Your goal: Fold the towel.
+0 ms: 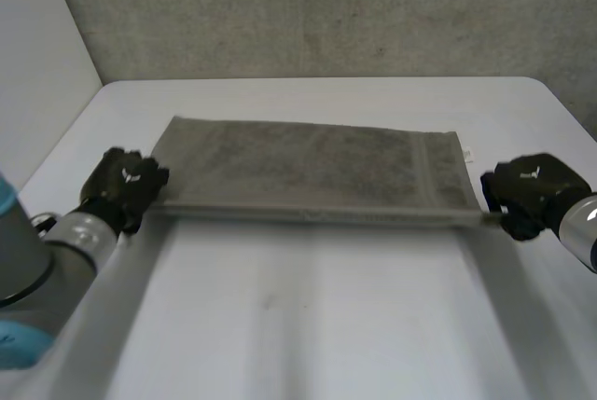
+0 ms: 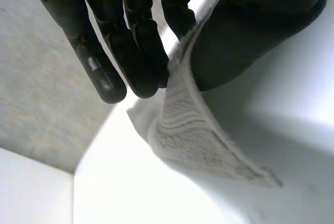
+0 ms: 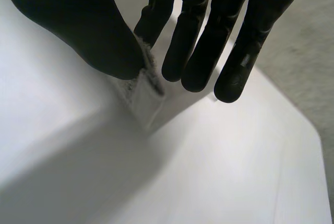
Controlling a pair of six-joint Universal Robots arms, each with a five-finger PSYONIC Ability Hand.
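Left arm [image 1: 37, 260]: grey joint with a light-blue cap, low at the robot's left side, closest in the head view.
Worktop [image 1: 308, 325]: white; a broad stretch of it lies between the arms and the cloth.
Left robot hand [image 1: 126, 186]: at the near left corner of the towel [image 1: 312, 162], grasping it. In the left wrist view the cloth edge is pinched between the thumb [image 2: 250, 25] and one finger, with the other fingers [image 2: 104, 67] straight alongside.
Right robot hand [image 1: 532, 190]: at the near right corner, also grasping. In the right wrist view the thumb [image 3: 78, 25] presses the corner against a finger, and the remaining fingers [image 3: 235, 72] hang straight beside it.
Near edge of the towel: runs in a straight line from one robot hand to the other; at each end the cloth rises off the worktop into the pinch.
Towel body: grey, a long band across the middle of the worktop, lying flat beyond the held edge, with a woven stripe near its right end.
Far worktop: a white strip past the towel, with a rounded right corner.
Wall [image 1: 326, 8]: rough and grey, standing behind the worktop.
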